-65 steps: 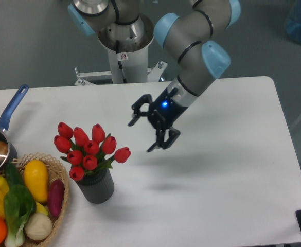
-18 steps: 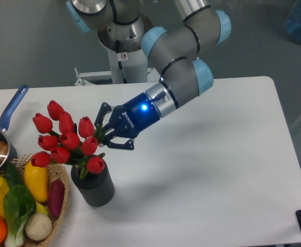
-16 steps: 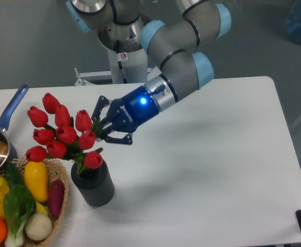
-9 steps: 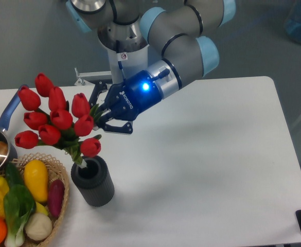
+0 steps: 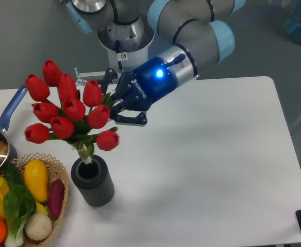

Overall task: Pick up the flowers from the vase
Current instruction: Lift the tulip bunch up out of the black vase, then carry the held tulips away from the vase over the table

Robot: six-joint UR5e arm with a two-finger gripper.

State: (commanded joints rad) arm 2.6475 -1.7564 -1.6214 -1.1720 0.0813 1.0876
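A: We see the black two-finger claw (image 5: pixel 112 106) clamped on the bunch of red tulip buds with green stems and leaves (image 5: pixel 68 109), gripping at the leafy right side of the bunch, just under the buds.

B: Agreed. We put the bunch in the air, above the short dark grey ribbed cylinder vase (image 5: pixel 92 181). The stem ends hang right over the vase mouth; we can't tell whether the tips are inside the rim or just above it.

A: The bunch is tilted, buds fanning up and to the left, stems pointing down to the right. The vase stands upright on the white table (image 5: pixel 212 170), front left.

B: The claw comes in from the right, and a blue light glows on the wrist behind it. The grey arm with light blue joint caps (image 5: pixel 196 31) runs up to the top edge.

A: To the left of the vase, touching or nearly so, we note a wicker basket (image 5: pixel 58 206) with yellow, orange, green and purple vegetables.

B: Behind the basket, at the left edge, we see a steel pot with a blue handle (image 5: pixel 3 131). The handle points up and to the right, passing behind the tulips.
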